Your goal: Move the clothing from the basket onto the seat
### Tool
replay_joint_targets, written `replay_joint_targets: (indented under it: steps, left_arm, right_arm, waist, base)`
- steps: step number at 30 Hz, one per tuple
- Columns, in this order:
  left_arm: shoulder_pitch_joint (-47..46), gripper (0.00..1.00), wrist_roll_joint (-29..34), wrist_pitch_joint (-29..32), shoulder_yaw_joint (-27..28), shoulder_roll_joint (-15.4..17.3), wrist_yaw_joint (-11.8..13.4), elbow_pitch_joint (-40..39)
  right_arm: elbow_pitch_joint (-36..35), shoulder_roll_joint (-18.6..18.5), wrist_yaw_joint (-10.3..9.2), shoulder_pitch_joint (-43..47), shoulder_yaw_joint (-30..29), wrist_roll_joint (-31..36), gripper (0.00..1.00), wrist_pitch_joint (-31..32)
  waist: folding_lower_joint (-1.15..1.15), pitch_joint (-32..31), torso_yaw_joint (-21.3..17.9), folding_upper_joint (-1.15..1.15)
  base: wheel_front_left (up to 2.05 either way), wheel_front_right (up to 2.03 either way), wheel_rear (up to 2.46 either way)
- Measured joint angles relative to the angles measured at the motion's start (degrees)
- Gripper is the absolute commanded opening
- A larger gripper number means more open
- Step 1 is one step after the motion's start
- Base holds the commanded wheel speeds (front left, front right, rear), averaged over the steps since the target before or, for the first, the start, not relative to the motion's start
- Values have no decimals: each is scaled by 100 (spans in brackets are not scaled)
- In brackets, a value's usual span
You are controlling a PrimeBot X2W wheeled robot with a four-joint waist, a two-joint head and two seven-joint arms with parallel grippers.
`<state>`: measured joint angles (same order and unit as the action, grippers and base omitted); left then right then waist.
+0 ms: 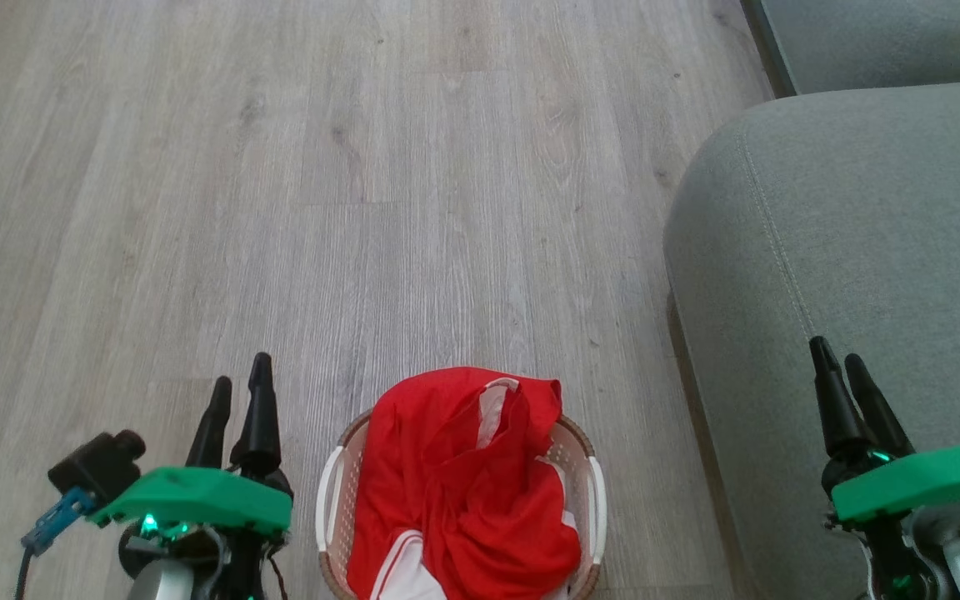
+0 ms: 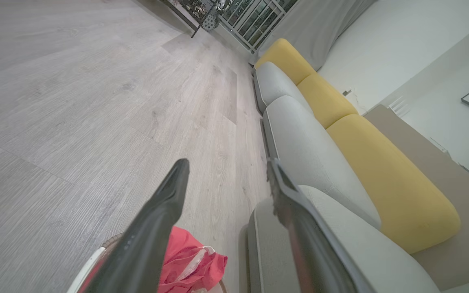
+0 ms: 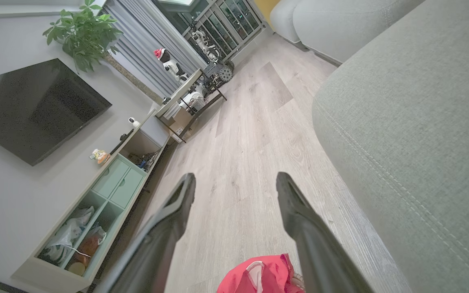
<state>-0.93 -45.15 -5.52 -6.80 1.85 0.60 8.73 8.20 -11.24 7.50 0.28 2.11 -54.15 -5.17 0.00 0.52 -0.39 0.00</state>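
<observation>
Clothing (image 1: 463, 475) fills the basket (image 1: 595, 493) near the seat (image 1: 863, 233); our left gripper (image 1: 241, 371) and right gripper (image 1: 835, 351) stand spread wide.

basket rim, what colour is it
Brown, woven-look, on the cream-white basket; best seen in the head view.

Red clothing (image 1: 463, 483) with white trim is lying crumpled and heaped in the cream basket (image 1: 595, 492), which is standing upright at six o'clock in the head view. The grey-green seat (image 1: 863, 250) is sitting at three o'clock, near the basket.
</observation>
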Motion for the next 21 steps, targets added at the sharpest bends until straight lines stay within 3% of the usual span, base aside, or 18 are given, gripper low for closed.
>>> replay_joint_targets:
  steps: [21]
  left_arm:
    - [-3, 100, 1480, -347, -265, 9, 265, -245]
  right_arm:
    - [-66, -270, 0, -3, 257, 1107, 100, -360]
  waist:
    - [0, -4, -17, 0]
  base:
    - [0, 0, 0]
